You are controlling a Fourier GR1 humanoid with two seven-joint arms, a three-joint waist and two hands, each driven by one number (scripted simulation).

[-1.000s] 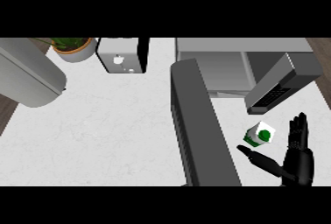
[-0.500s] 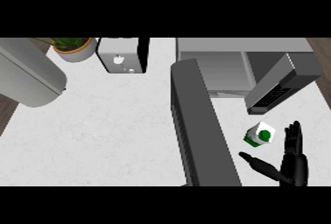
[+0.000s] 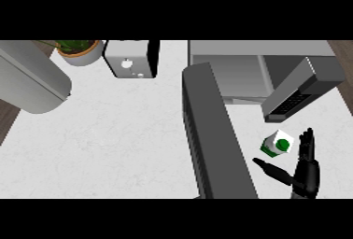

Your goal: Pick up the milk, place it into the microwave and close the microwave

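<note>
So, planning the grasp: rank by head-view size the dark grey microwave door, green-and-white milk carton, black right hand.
1. dark grey microwave door
2. black right hand, possibly nearer the camera
3. green-and-white milk carton

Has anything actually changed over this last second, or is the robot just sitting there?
Only slightly. The right hand drifted a bit down the view and left, toward the milk carton. It stayed open, fingers beside the carton and thumb below it, holding nothing. The carton, the microwave and the potted plant have not moved.
</note>
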